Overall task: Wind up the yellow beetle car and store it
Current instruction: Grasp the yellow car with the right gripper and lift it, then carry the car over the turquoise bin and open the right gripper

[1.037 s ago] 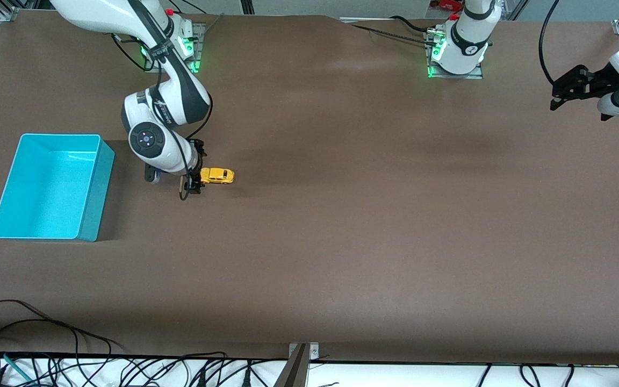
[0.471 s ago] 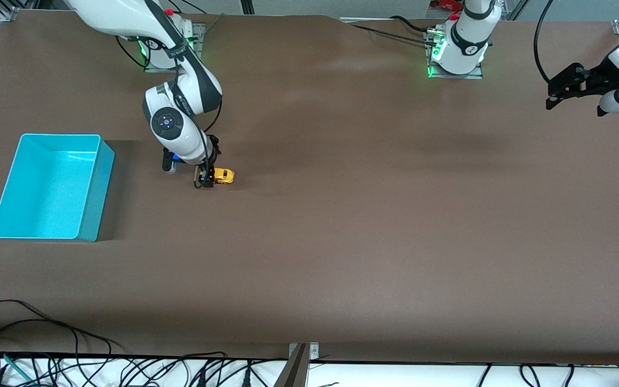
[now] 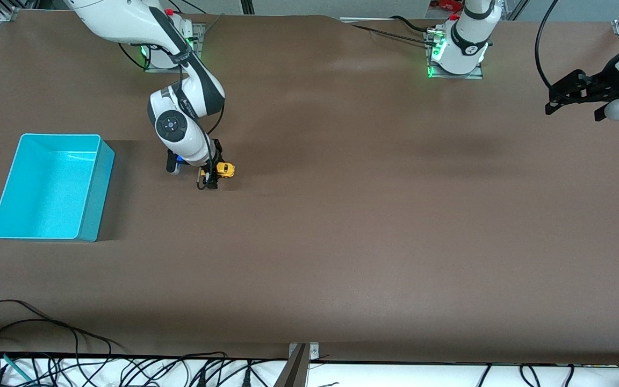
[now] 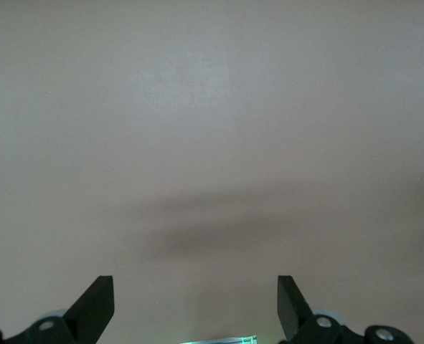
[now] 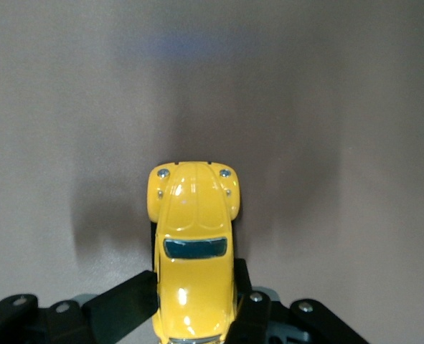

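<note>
The yellow beetle car (image 3: pixel 224 170) sits on the brown table, beside the turquoise bin (image 3: pixel 51 185) at the right arm's end. My right gripper (image 3: pixel 213 177) is down at the table and shut on the car's body. In the right wrist view the car (image 5: pixel 192 244) points away from the camera, its sides pressed by the black fingers (image 5: pixel 122 304). My left gripper (image 3: pixel 562 97) is open and empty, held in the air over the table's edge at the left arm's end. In the left wrist view its fingertips (image 4: pixel 97 304) stand wide apart over bare table.
The turquoise bin has an open top and stands at the right arm's end of the table. Cables (image 3: pixel 46 344) lie along the table edge nearest the front camera. The right arm's base (image 3: pixel 172 40) and the left arm's base (image 3: pixel 457 51) stand at the table's top edge.
My right gripper has moved along the car toward its middle and closed on it. The left gripper has shifted slightly.
</note>
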You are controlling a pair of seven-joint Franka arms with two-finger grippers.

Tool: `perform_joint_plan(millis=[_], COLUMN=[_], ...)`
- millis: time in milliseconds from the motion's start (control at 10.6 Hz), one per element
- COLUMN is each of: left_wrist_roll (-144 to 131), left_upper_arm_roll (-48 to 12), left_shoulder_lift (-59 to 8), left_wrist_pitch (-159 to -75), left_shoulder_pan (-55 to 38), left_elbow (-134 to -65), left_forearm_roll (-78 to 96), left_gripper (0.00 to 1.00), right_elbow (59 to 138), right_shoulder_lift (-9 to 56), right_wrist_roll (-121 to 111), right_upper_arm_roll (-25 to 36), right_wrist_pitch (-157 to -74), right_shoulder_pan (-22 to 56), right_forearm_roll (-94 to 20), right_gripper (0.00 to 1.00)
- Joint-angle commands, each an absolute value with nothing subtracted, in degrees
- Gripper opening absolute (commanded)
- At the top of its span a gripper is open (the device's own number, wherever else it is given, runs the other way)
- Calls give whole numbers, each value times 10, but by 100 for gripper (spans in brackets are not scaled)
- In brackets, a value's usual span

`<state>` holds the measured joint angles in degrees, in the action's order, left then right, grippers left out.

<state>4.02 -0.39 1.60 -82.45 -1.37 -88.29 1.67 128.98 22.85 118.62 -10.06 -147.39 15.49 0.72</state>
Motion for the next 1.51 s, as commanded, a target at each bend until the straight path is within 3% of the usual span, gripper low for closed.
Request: perform_joint_plan(millis=[0,471,754,1414], left_wrist_roll=[35,37,38,38], left_upper_arm_roll=[-6,-5,-5,-5], left_shoulder_lift=[6,6,6,6], left_wrist_pitch=[-811,-811,-811,-810], left_shoulder_pan=[-11,-11,-11,-11], left_elbow=[-860,-860,-860,-860], left_forearm_roll=[27,27,27,27], left_gripper=[100,100,100,100], right_elbow=[1269,1073,996,1009], right_shoulder_lift=[222,221,221,224], right_wrist_roll=[1200,1103,960,429], right_upper_arm_roll=[-96,-68,6,239], right_wrist_pitch=[-1434,-1160,-1057,-1034], right_shoulder_pan=[162,152,152,146], right_forearm_roll=[20,37,37,33], right_gripper=[19,15,15,15])
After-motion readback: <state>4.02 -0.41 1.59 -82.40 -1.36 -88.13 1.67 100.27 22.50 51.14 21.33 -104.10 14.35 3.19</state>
